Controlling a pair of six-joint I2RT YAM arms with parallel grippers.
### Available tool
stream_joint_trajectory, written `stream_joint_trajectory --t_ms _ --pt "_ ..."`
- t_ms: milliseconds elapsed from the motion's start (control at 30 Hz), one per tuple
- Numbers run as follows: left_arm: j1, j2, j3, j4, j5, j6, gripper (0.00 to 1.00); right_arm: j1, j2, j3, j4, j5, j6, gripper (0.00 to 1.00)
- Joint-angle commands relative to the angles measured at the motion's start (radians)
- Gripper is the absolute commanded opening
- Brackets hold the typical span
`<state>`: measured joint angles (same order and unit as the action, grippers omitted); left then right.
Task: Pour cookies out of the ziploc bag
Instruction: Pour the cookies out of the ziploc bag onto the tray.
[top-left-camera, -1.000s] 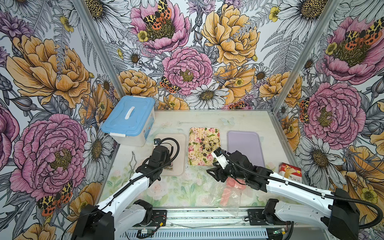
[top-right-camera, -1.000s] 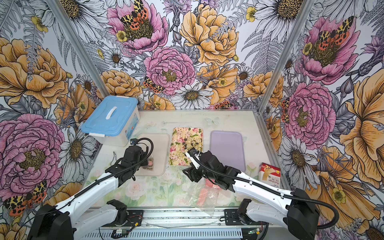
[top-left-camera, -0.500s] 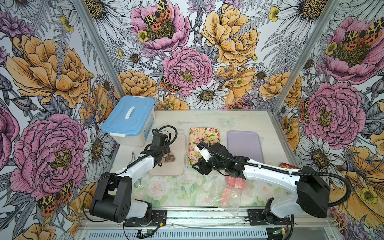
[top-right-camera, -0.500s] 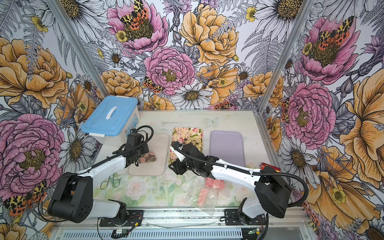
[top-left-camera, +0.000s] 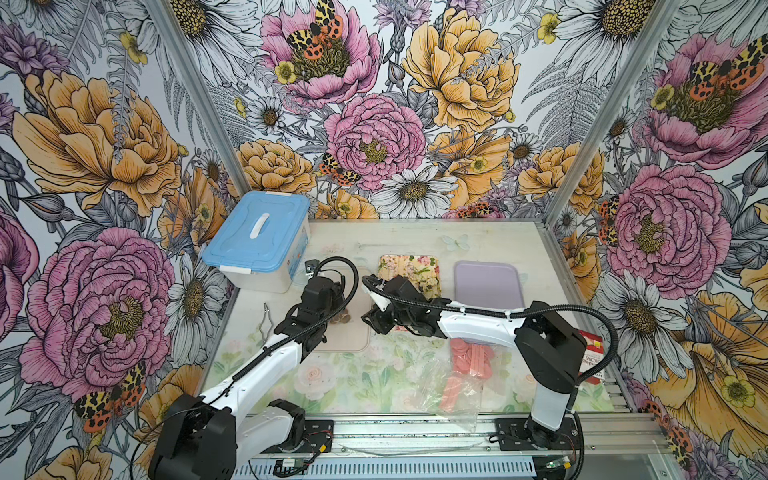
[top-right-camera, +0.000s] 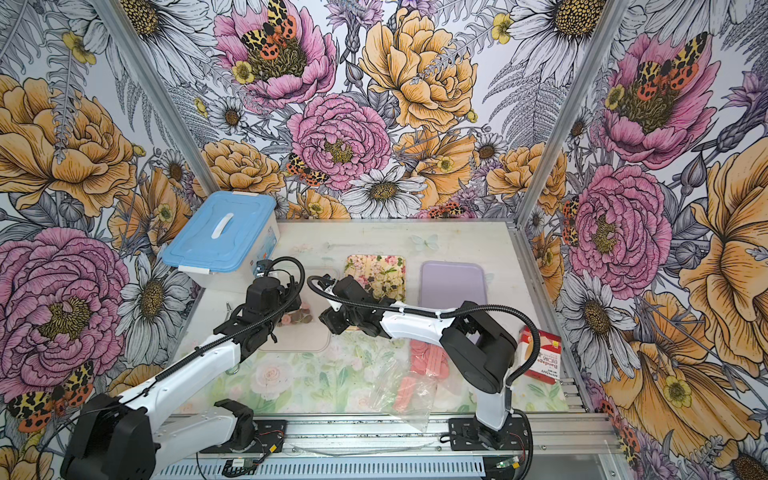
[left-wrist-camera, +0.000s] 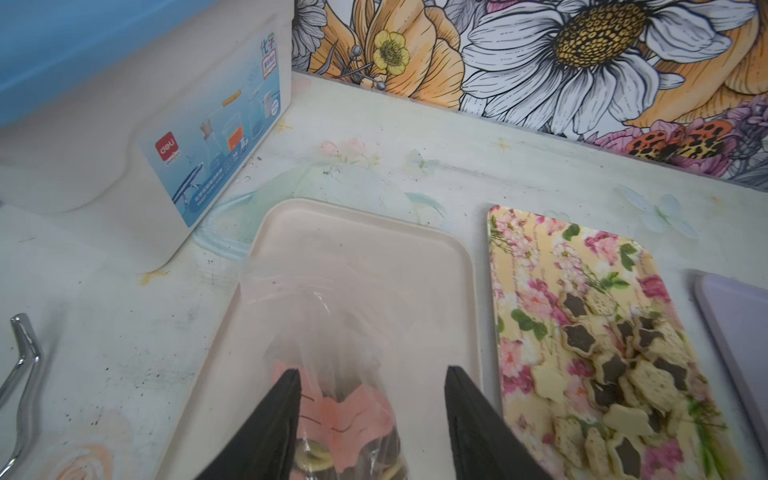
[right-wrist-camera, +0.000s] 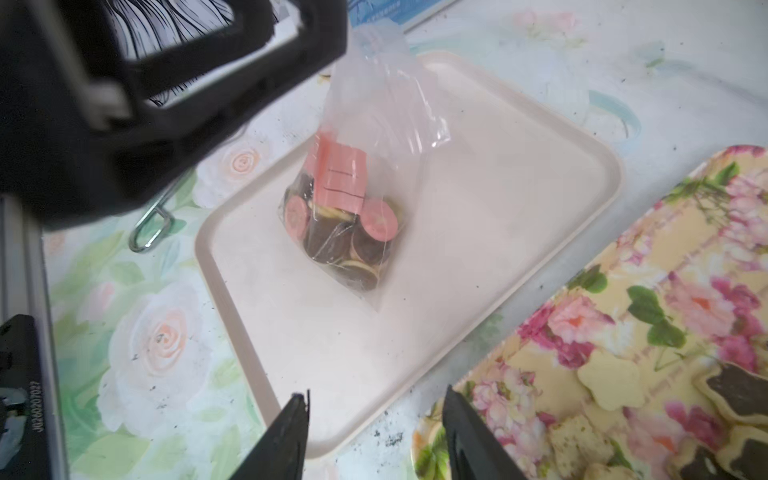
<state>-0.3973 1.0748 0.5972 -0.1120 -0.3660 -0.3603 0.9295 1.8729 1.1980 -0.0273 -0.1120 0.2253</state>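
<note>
**Bag of cookies waits on the pink tray**

Big painted flowers cover the walls around the tabletop (top-left-camera: 399, 241). On it sits a pale pink tray (right-wrist-camera: 519, 174), and on the tray lies a clear ziploc bag (right-wrist-camera: 374, 104) with the cookies (right-wrist-camera: 340, 232) bunched in its bottom end: brown rounds, pink rounds and flat pink pieces. None have come out onto this tray yet.

The left gripper (left-wrist-camera: 372, 415) has its jaws apart on either side of the bag, not squeezing it. The right gripper (right-wrist-camera: 376, 432) hangs near the tray's edge with its jaws apart and nothing in them.

Star cookies (left-wrist-camera: 615, 365) lie on the flowery tray (left-wrist-camera: 540, 257) beside it. A purple tray (top-left-camera: 486, 286) is bare.

It looks like the step is getting a fresh hold. Next, I think, one arm must pinch the bag's bottom end and tip it up.
</note>
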Motion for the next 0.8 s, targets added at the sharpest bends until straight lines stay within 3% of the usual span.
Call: stream_joint_trajectory --t_ms 0,167,233,767 --pt "0.021 -0.063 -0.053 -0.113 -0.109 -0.033 0.59 0.006 0.033 0.085 0.087 0.057 -0.025 0.5" --pt "0.201 -0.15 -0.149 -0.022 0.104 -0.132 0.59 0.018 0.142 0.148 0.059 0.023 -0.017 0.5" --pt "0.228 -0.138 -0.154 0.025 0.19 -0.149 0.59 0.023 0.168 0.17 0.054 0.009 -0.011 0.5" --pt "0.273 -0.176 -0.166 0.037 0.22 -0.235 0.61 0.026 0.278 0.258 -0.002 -0.031 0.006 0.45"
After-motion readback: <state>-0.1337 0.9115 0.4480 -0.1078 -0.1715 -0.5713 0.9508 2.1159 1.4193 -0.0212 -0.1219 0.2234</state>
